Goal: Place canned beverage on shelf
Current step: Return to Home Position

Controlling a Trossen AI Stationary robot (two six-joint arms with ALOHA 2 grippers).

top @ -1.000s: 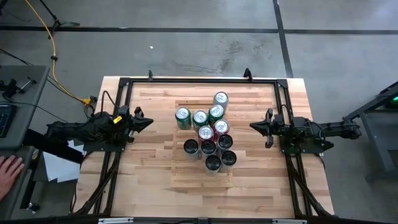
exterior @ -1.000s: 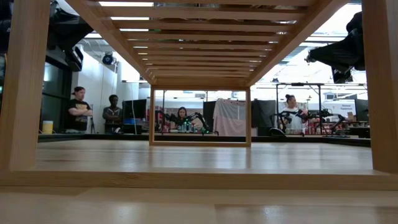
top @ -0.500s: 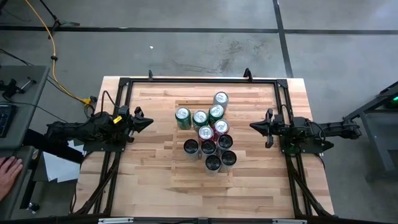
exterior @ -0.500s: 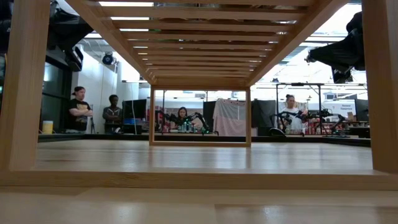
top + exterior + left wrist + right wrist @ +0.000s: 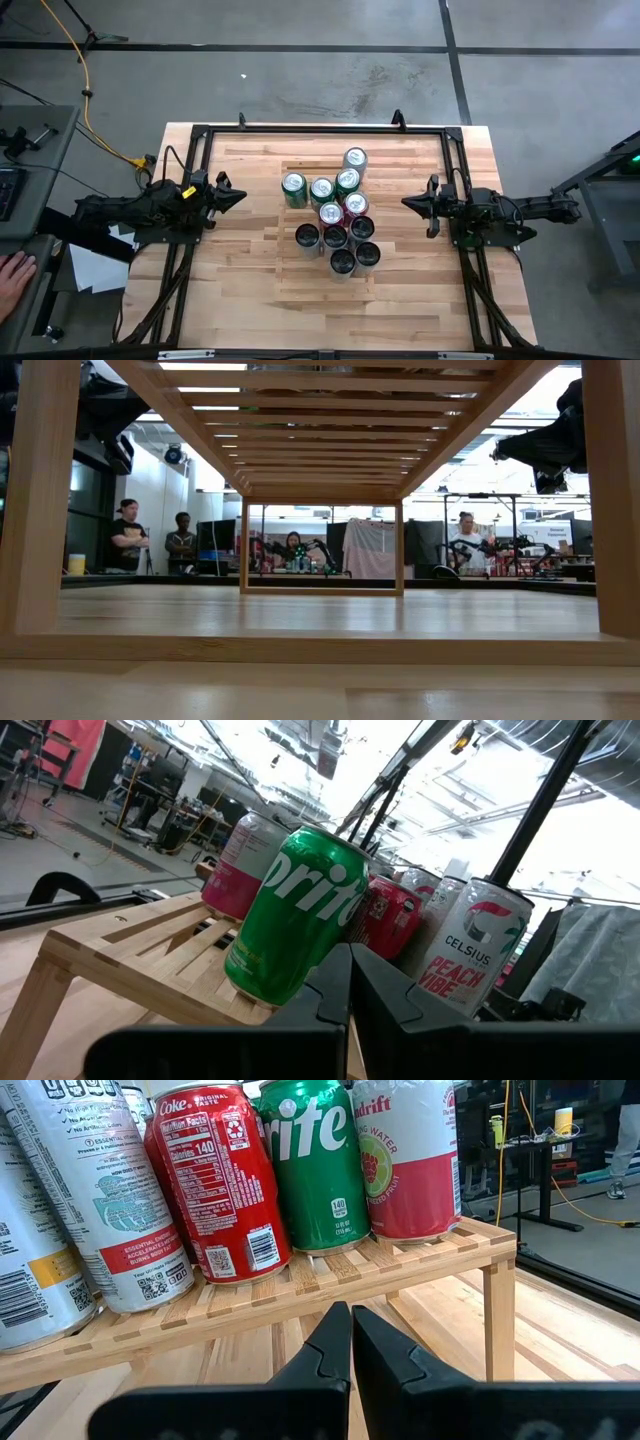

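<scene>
Left gripper (image 5: 238, 196) high over table (image 5: 240, 290) left side, fingers pressed together, nothing held. Right gripper (image 5: 408, 203) over right side, same: closed, empty. Shelf (image 5: 305, 285) at table centre between them, well apart from both. 11 cans (image 5: 335, 237) upright on shelf, tightly clustered. Green Sprite can (image 5: 300, 915) nearest left gripper, Celsius can (image 5: 470, 945) farther along. Beyond table, 4 people (image 5: 127, 535) in room.

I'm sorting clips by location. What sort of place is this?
Likely a robotics lab or workshop: bare concrete floor with a yellow cable, the left gripper and right gripper parked either side of a shelf of soda cans on a butcher-block table, and people at other robot-arm stations behind.
</scene>
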